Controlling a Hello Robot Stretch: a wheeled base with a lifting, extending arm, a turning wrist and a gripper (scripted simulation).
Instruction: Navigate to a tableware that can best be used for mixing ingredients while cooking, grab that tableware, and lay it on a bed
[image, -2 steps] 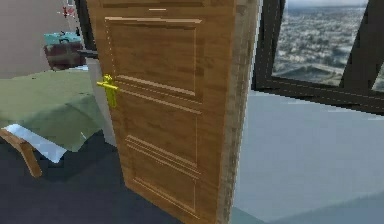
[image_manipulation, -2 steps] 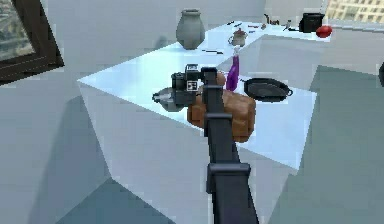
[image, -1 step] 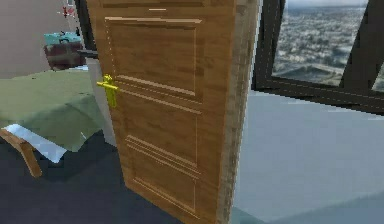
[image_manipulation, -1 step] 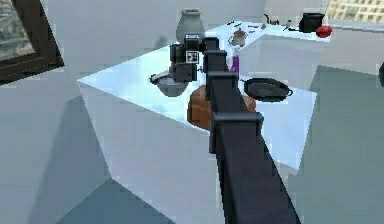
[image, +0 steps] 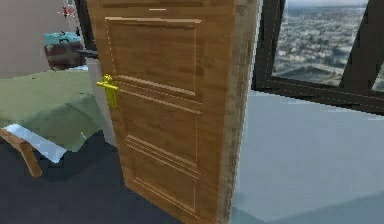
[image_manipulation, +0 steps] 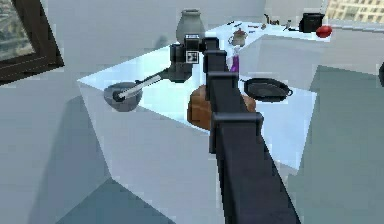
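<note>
A grey bowl (image_manipulation: 121, 98) hangs near the left corner of a white counter (image_manipulation: 150, 125) in the arm side view. My dark arm rises from the bottom edge to its two white squares. From there my gripper (image_manipulation: 136, 89) stretches left, with its thin fingers ending at the bowl. It holds the bowl, which hangs at the fingertips over the counter's front edge. In the forward view, a bed (image: 50, 108) with a green cover stands at the left.
A wooden door (image: 175, 100) with a yellow handle (image: 108, 90) stands close ahead, with a large window (image: 320, 40) at its right. On the counter sit a black pan (image_manipulation: 268, 90), a brown lump (image_manipulation: 199, 106), a grey vase (image_manipulation: 191, 25), a black pot (image_manipulation: 312, 20) and a red fruit (image_manipulation: 324, 31).
</note>
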